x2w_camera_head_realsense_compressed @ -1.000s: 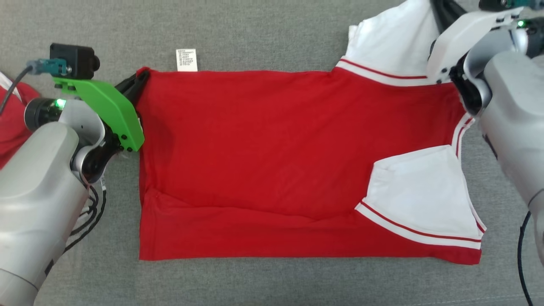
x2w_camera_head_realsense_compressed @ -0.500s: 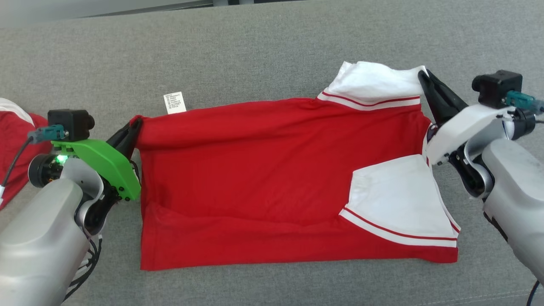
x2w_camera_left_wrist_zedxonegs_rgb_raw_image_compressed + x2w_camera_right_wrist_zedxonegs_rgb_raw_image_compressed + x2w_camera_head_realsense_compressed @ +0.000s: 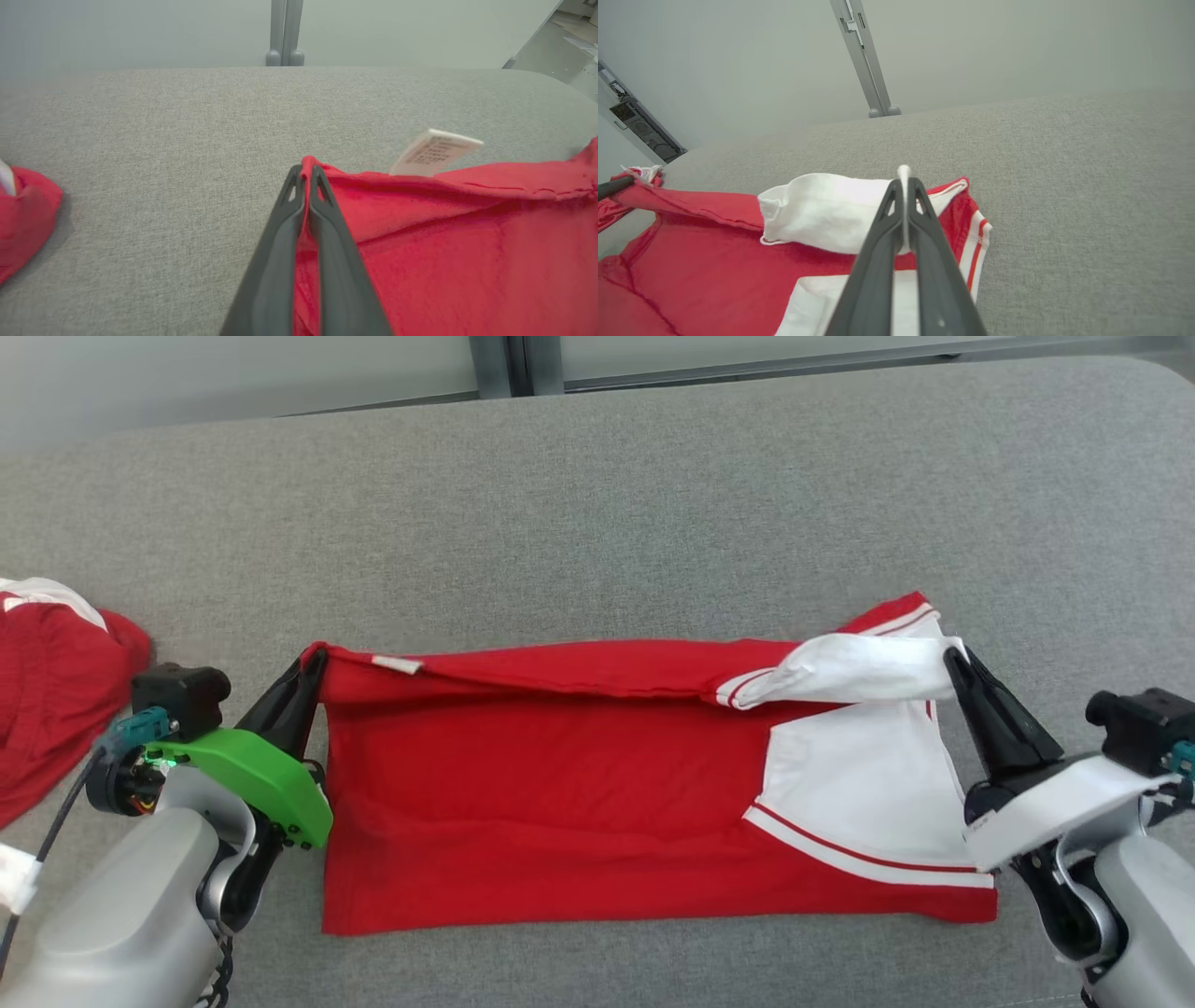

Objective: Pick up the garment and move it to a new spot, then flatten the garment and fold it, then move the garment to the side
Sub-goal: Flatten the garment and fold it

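The garment (image 3: 560, 803), a red shirt with white sleeves trimmed in red and white stripes, lies spread across the middle of the grey padded surface (image 3: 597, 523). Its near half rests flat. Its far edge is raised off the padding and stretched between the two grippers, sagging a little toward the middle.

The left gripper (image 3: 307, 169) has its fingers pressed together on the far left corner of the red fabric, a fold of which pokes out past the tips. Just beside that corner a white care label (image 3: 434, 151) sticks up from the raised edge.

The right gripper (image 3: 904, 179) is clamped on the rim of the far white sleeve (image 3: 850, 667), which bunches into a loose roll over the red body. The near white sleeve (image 3: 859, 775) lies flat on the shirt, striped band toward the front edge.

To the left, well apart from the shirt, a second red garment (image 3: 47, 709) with white trim sits crumpled on the same padding; the left arm and its green wrist mount (image 3: 252, 775) stand between the two pieces.

A small white scrap (image 3: 14, 887) shows by the left arm's cable, possibly a tag, though it is too cut off to tell.

Beyond the far edge of the padding, a pale wall and a grey metal post (image 3: 513, 359) rise.
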Motion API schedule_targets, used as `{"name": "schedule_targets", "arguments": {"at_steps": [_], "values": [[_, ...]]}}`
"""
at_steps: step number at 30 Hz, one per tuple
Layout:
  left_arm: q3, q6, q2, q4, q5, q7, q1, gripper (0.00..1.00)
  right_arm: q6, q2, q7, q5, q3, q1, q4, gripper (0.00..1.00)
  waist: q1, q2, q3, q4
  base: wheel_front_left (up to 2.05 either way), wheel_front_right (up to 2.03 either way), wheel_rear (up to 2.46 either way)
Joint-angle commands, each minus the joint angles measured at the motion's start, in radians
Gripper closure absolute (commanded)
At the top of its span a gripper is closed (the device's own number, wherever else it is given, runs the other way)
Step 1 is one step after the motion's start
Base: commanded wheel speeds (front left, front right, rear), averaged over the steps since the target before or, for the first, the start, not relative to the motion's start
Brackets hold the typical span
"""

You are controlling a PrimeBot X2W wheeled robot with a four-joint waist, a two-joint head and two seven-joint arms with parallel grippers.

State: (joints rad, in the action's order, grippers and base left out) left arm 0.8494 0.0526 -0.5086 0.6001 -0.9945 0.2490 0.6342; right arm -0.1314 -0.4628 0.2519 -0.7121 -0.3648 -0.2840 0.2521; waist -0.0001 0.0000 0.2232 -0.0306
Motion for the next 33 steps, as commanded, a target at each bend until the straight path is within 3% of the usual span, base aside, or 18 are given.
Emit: {"name": "schedule_targets", "arguments": {"at_steps": [1,10,11,12,13,14,24,29,33], "values": [[-0.011,-0.016,-0.006,-0.011,0.013,0.010,-0.028,1.00,0.002,0.010,-0.011,0.016,0.038,0.051,-0.036,1.00,0.0001,0.0000,-0.008,0.006,0.00,0.00,0.00],[-0.106,-0.051,0.020,-0.100,0.076,0.017,-0.154,1.00,0.001,0.104,-0.131,0.115,0.198,0.267,-0.201,1.00,0.0001,0.0000,-0.030,0.011,0.00,0.00,0.00],[-0.125,-0.055,0.026,-0.110,0.087,0.017,-0.168,0.83,0.001,0.113,-0.150,0.129,0.212,0.283,-0.208,1.00,0.0001,0.0000,-0.031,0.011,0.00,0.00,0.00],[-0.136,-0.059,0.031,-0.118,0.099,0.017,-0.181,0.53,0.002,0.118,-0.161,0.143,0.222,0.291,-0.213,0.86,0.0001,0.0000,-0.033,0.011,0.00,0.00,0.00],[-0.150,-0.063,0.037,-0.128,0.115,0.017,-0.198,0.03,0.002,0.125,-0.165,0.155,0.234,0.295,-0.222,0.50,0.0001,0.0000,-0.035,0.012,0.00,0.00,0.00],[-0.167,-0.066,0.043,-0.137,0.118,0.017,-0.213,0.00,0.001,0.131,-0.172,0.161,0.240,0.299,-0.225,0.00,0.0001,0.0000,-0.038,0.012,0.00,0.00,0.00],[-0.426,-0.112,0.107,-0.282,0.270,0.016,-0.399,0.00,0.001,0.155,-0.197,0.142,0.306,0.312,-0.232,0.00,0.0001,0.0000,-0.073,0.024,0.00,0.00,0.00],[-0.610,-0.132,0.184,-0.403,0.444,0.016,-0.490,0.00,0.001,0.154,-0.226,0.175,0.306,0.258,-0.157,0.00,0.0001,0.0000,-0.073,0.029,0.00,0.00,0.00],[-0.710,-0.104,0.249,-0.472,0.599,0.015,-0.545,0.00,0.001,0.153,-0.233,0.196,0.287,0.216,-0.071,0.00,0.0001,0.0000,-0.067,0.043,0.00,0.00,0.00]]}}
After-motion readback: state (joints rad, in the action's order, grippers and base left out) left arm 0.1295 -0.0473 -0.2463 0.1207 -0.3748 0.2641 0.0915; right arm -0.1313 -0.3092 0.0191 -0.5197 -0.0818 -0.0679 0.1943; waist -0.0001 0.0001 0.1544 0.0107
